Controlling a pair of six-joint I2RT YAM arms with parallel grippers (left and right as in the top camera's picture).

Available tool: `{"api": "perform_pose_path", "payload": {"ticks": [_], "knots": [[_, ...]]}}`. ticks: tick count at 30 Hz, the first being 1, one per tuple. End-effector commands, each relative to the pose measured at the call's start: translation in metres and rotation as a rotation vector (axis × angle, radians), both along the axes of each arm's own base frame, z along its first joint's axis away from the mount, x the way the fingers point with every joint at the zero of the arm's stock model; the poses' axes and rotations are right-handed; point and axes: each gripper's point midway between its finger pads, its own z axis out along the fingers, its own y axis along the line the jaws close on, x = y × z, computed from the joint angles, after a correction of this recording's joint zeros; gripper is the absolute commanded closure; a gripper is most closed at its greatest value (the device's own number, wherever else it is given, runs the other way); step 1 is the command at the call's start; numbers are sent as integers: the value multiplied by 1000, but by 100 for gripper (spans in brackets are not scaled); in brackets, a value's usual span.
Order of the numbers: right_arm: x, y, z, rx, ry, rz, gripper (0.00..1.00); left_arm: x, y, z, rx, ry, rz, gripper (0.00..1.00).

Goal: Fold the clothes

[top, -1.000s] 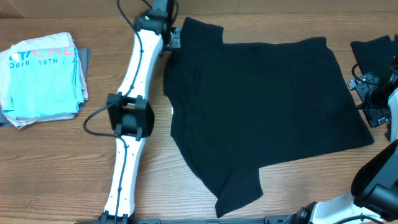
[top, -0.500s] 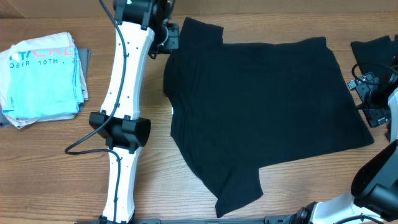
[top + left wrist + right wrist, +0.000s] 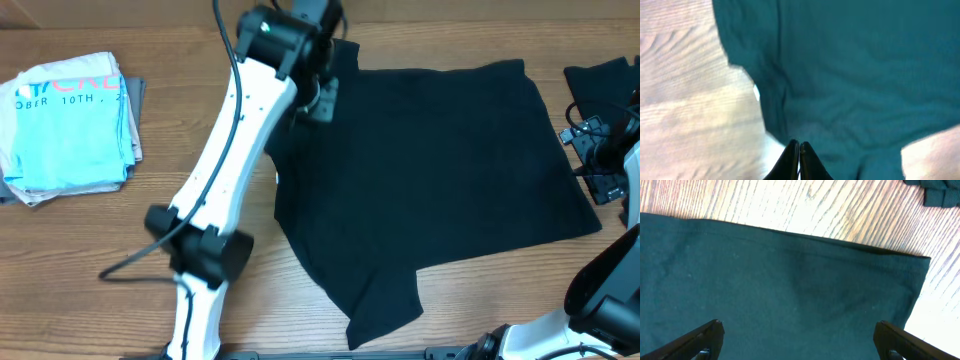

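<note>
Wooden table (image 3: pixel 80 250) under everything. At far left, a folded light-blue T-shirt (image 3: pixel 70 125), no part of this step.

Next along, left gripper (image 3: pixel 322 95) over the upper-left shoulder of the black T-shirt (image 3: pixel 430 160). Jaws pinched tight together, by the look of the wrist view on nothing, the cloth below in a blur. Black T-shirt spread flat across the middle of the table, collar and sleeves toward the left, hem toward the right.

Judged as the sleeve fold:
- Pinch the sleeve edge and carry it inward over the body, low and slow, so as not to drag the collar side along.
- Lay it down with the fold line straight and parallel to the long edge.
- Let go only once flat.

Further right, right gripper (image 3: pixel 797 327) spread wide and holding nothing, hanging above the hem corner. Probably best used to pin that hem against sliding. At far right, another black garment (image 3: pixel 605 75), waiting.
</note>
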Motion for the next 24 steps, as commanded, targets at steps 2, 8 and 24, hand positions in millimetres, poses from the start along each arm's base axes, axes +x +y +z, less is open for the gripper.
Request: {"api": "perform_pose_path", "payload": {"ticks": [2,8,24], "knots": [[2,-2,4,-9,-12,3,0,-31,25,5,87,14,64,91],[2,-2,4,-9,-12,3,0,-58,43,-50,172,160,114,91],[2,-2,4,-9,-12,3,0,-90,29,-211,-27,345,172,90]]}}
